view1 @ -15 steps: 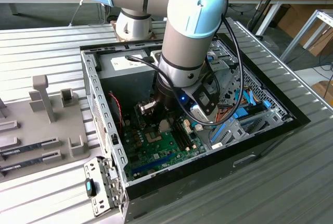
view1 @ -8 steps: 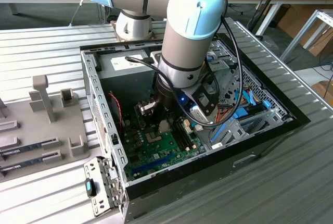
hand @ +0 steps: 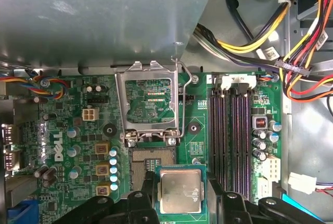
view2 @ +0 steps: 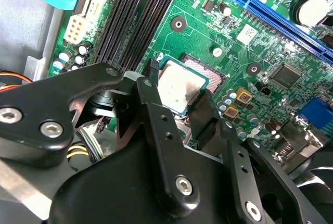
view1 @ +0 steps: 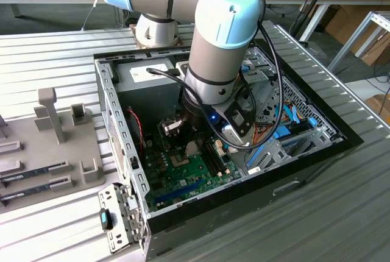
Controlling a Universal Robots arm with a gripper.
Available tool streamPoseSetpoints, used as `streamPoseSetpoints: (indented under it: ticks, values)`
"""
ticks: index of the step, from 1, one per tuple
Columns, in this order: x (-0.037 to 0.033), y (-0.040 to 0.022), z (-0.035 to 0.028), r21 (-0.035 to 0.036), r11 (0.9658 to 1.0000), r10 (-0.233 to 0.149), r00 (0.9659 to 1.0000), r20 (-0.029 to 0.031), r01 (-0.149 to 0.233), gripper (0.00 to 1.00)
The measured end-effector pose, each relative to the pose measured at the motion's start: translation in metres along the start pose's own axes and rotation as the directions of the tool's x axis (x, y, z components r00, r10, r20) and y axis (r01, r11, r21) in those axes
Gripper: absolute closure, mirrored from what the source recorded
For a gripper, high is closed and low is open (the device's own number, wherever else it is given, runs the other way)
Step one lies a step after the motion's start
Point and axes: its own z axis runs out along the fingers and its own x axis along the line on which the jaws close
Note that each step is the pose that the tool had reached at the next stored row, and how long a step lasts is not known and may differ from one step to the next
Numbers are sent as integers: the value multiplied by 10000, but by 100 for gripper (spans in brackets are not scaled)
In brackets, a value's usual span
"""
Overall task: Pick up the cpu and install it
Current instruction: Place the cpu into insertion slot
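The cpu [hand: 179, 190], a small silver-grey square with a thin green rim, sits between my two black fingers [hand: 147, 195] in both wrist views. My gripper [view2: 179, 92] is shut on its opposite edges. It hangs just over the green motherboard [view2: 208, 21], partly covering the open socket [hand: 151, 165], whose dark pin field still shows on one side. The socket's metal load plate [hand: 148, 101] stands flipped up. In the exterior view my arm [view1: 222, 49] reaches down into the open computer case [view1: 116, 122].
Dark memory slots [hand: 231, 125] run beside the socket. Yellow, red and black cables [hand: 260, 36] hang near the grey power-supply box [hand: 93, 15]. A blue expansion slot [view2: 291, 26] lies further off. A grey tray [view1: 49, 152] with parts lies at the exterior view's left.
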Motion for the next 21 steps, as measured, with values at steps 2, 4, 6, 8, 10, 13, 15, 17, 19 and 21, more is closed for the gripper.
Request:
streamPoseSetpoints:
  ticks: [2,4,6,8,10,13,15,17,19,21]
  values:
    - [0,0,5,0,10000,0,10000,0,0,53]
    - [0,0,10,0,10000,1,10000,0,-1,53]
    - [1,1,15,1,10000,0,10000,0,0,53]
    - [1,1,20,0,10000,0,10000,0,0,53]
    - [1,1,25,0,10000,1,10000,0,-1,53]
    - [1,1,34,0,10000,1,10000,0,-1,53]
    - [1,2,40,-1,10000,1,10000,1,-1,53]
    - [1,2,45,0,10000,1,10000,0,-1,53]
    - [2,2,52,-1,10000,1,10000,0,-1,53]
    - [2,2,56,0,10000,0,10000,0,0,53]
